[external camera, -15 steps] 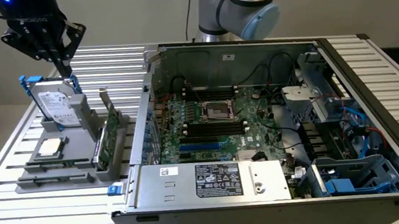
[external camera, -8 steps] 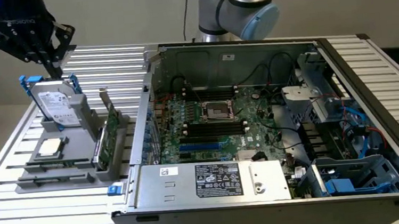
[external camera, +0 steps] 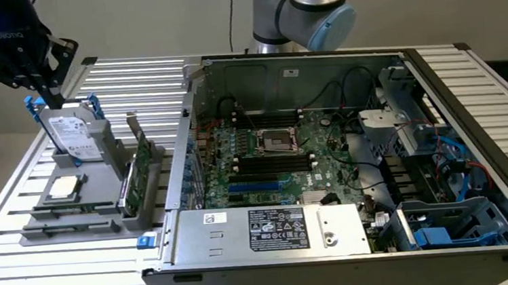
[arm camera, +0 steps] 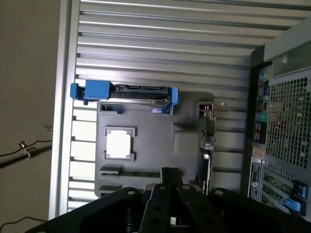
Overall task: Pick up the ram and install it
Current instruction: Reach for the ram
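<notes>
Open room above the low front of the gray holder (external camera: 34,228); tall hard drive (external camera: 70,133) behind, upright expansion card (external camera: 142,168) beside.

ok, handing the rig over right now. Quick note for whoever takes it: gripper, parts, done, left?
Gripper: shut, nothing in it, up above the low front part of the grey holder.
Ram: lying in its slot in the holder, not gripped.
Done: nothing that shows; the memory slots in the open case look empty.
Left: the whole job, both pickup and install.
</notes>
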Available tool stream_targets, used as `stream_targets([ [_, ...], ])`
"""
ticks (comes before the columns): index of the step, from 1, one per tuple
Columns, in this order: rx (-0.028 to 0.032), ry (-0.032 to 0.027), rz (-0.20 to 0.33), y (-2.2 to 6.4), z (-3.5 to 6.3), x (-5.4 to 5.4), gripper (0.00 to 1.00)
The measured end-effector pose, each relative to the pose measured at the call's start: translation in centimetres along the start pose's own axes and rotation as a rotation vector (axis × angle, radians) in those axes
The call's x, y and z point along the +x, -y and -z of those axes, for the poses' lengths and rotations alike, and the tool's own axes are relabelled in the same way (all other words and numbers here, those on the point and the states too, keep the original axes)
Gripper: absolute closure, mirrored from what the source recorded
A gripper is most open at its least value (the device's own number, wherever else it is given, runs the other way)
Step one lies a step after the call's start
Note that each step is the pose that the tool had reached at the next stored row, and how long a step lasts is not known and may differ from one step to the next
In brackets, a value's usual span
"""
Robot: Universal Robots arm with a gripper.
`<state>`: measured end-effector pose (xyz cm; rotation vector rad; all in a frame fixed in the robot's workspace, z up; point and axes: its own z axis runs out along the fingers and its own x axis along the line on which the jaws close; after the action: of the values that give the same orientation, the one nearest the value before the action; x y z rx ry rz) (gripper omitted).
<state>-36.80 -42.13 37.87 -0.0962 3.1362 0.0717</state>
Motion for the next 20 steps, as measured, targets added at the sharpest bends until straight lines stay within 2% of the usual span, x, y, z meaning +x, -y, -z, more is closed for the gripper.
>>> stream_targets([
  [5,-0.0001,0.0002,0.005,1.34,0.06,0.9,0.89],
  [10,-0.0001,0.0001,0.012,2.59,0.12,1.1,0.89],
  [17,0.0000,-0.0005,0.033,3.64,0.17,1.1,0.89],
  [20,-0.0002,-0.0006,0.038,3.73,0.16,1.1,0.89],
])
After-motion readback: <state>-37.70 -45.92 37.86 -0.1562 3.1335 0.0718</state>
